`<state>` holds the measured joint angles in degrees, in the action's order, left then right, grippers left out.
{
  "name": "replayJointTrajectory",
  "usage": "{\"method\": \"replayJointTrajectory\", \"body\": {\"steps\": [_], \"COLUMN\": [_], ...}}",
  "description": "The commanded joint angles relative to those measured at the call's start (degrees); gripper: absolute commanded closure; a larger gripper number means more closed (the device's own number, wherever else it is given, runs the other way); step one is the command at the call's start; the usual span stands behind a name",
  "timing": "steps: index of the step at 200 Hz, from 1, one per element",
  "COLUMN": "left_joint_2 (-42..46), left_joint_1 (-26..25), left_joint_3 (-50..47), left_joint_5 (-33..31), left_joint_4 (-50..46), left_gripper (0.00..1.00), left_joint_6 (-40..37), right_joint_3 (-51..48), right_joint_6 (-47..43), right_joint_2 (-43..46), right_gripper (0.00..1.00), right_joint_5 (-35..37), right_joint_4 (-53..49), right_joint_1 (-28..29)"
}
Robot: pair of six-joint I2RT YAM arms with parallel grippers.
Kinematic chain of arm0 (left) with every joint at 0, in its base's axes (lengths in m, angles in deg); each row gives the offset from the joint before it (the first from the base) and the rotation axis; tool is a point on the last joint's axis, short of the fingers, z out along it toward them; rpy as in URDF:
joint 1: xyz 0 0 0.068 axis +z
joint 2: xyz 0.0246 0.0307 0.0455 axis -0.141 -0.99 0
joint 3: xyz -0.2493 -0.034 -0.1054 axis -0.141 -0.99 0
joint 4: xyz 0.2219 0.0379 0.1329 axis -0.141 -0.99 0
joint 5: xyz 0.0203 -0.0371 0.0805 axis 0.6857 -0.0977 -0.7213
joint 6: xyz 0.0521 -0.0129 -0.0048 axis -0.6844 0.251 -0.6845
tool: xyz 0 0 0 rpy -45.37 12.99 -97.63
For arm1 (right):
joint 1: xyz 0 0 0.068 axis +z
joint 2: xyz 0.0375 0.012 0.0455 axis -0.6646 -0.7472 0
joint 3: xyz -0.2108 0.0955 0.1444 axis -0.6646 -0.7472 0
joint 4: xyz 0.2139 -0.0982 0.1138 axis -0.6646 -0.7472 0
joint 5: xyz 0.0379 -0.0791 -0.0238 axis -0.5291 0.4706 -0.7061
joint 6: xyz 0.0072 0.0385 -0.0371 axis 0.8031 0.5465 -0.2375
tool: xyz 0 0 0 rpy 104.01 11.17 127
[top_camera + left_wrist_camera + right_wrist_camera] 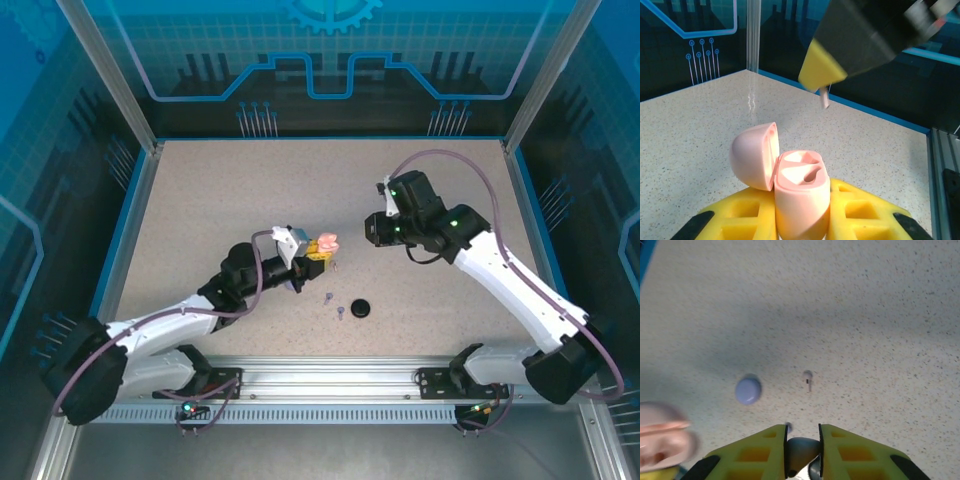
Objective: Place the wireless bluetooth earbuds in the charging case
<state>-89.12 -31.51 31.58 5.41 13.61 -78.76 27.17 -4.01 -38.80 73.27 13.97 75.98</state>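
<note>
While the left gripper [802, 212] is clamping the pink charging case [802, 192] upright between its yellow fingers [860, 210], the lid [752, 155] is hanging open to the left, both wells showing. The right gripper [802, 432] is pinching a pink earbud [825, 97] near the open case, not touching it; its pale stem is poking out below the fingertip (head hidden). Two lilac earbuds [328, 298] [341, 312] are lying on the speckled table [200, 200] beside a round black case [360, 309]; a rounded lilac piece [748, 390] is sitting beyond the right gripper.
</note>
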Motion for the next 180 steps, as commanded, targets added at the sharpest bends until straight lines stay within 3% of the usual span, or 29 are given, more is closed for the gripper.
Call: {"method": "replayJointTrajectory", "body": {"steps": [1, 70, 180], "left_joint_2": [-2.44, -8.01, -8.69], "left_joint_1": [-0.34, -0.42, -0.44], "left_joint_3": [2.29, 4.06, 4.34], "left_joint_5": [-0.09, 2.17, 2.71], "left_joint_4": [6.24, 10.47, 10.50], "left_gripper": [0.96, 0.96, 0.96], "left_joint_6": [1.36, 2.96, 3.22], "right_joint_3": [-1.08, -2.72, -1.11], "right_joint_6": [3.32, 7.20, 7.65], "right_joint_2": [3.13, 4.08, -1.30], "right_gripper": [0.80, 0.80, 0.80], "right_joint_5": [-2.79, -0.85, 0.20], "right_joint_4": [2.37, 7.98, 10.61], "right_joint_1": [0.11, 4.03, 6.54]}}
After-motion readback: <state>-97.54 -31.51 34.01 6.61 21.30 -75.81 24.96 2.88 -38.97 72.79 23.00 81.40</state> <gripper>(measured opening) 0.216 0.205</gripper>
